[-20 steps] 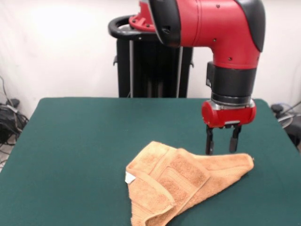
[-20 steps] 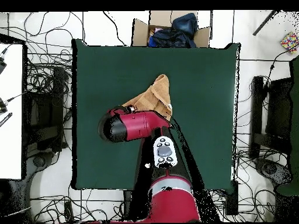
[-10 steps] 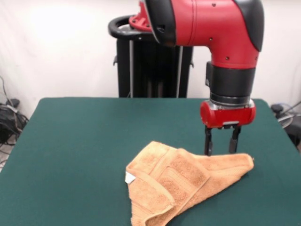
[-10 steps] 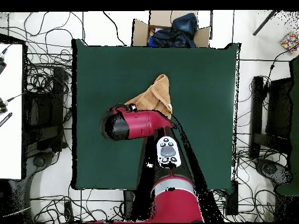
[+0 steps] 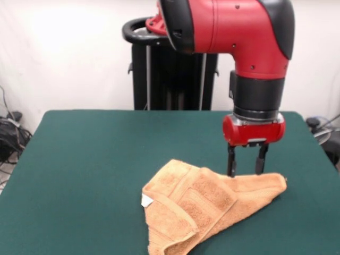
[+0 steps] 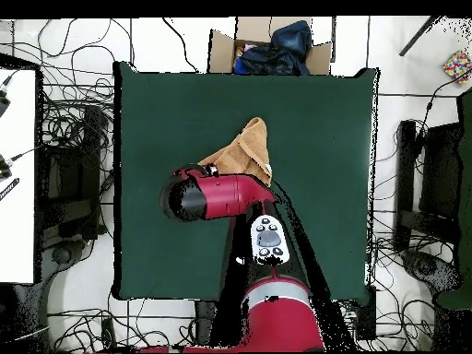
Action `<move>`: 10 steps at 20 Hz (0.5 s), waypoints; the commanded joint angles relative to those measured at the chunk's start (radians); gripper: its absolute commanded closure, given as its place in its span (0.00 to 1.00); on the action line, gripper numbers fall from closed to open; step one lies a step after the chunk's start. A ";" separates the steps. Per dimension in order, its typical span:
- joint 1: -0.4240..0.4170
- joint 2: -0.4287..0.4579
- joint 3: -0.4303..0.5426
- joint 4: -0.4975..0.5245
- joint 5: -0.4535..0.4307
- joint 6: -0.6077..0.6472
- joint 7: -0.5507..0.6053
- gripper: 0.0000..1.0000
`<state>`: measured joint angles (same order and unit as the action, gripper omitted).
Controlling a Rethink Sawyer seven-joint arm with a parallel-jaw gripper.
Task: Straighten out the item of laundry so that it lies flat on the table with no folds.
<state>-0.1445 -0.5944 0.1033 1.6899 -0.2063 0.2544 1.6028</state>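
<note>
Hanging over the towel's (image 5: 204,204) far edge, gripper (image 5: 246,169) has both fingers (image 5: 231,162) apart w/ nothing between them; tips sit just at the cloth's upper edge, contact can't be told. Towel lies crumpled on the green table (image 5: 95,159), folded over itself in layers, woven band across the mid, small white tag (image 5: 146,201) at its left corner in front view. Right corner stretches to a point. In overhead view, towel (image 6: 244,152) is near table centre, partly hidden by the red arm (image 6: 217,195). Cardboard box (image 6: 267,46) w/ dark stuff sits beyond the table edge.
</note>
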 commanded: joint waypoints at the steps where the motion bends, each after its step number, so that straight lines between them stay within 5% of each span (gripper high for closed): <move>1: -0.053 0.097 0.009 -0.034 0.018 0.053 0.119 0.00; 10: -0.067 0.159 -0.008 -0.028 -0.015 -0.032 0.133 0.00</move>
<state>-0.2091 -0.4997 0.1030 1.6799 -0.2064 0.2544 1.6028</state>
